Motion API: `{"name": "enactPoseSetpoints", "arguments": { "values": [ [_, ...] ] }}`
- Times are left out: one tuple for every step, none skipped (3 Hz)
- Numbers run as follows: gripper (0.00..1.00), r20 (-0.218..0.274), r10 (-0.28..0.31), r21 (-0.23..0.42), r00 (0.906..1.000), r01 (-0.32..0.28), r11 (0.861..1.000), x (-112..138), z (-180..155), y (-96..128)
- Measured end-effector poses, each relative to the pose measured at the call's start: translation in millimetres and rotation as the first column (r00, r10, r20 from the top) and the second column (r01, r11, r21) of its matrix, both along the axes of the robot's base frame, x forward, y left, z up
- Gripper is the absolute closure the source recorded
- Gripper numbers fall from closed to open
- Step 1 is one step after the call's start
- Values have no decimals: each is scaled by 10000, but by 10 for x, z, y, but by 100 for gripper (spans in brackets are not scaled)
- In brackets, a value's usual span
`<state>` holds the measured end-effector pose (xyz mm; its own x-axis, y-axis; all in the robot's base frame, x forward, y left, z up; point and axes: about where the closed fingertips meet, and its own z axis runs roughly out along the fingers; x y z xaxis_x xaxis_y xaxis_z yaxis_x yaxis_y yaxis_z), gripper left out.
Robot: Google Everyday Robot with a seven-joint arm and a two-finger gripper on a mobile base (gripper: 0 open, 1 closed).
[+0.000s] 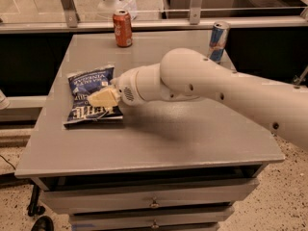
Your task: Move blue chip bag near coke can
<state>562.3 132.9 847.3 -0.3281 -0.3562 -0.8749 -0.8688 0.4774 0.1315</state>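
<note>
The blue chip bag point(88, 82) lies flat on the left part of the grey table point(168, 138), dark navy with white lettering. The coke can point(122, 29), red-orange with a silver top, stands upright at the table's far edge, well behind the bag. My gripper point(101, 99), cream-coloured, reaches in from the right at the end of the thick white arm point(202, 81). It sits over the middle of the bag and hides part of the bag's right side. I cannot tell whether it touches the bag.
A slim blue-and-silver can point(218, 41) stands at the table's far right, just behind my arm. The table has drawers point(154, 203) below its front edge. A glass partition with metal posts point(67, 6) runs behind the table.
</note>
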Motion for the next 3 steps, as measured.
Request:
{"name": "enactPoseSetpoints", "arguments": {
  "values": [
    [64,-149,-13,10,9999,14,10000,-27,-5,9],
    [88,-19,-214,-179,9998,213,9996,57,59,-135],
    [100,413,-838,-606,9956,862,9944,289,210,-518]
  ]
}}
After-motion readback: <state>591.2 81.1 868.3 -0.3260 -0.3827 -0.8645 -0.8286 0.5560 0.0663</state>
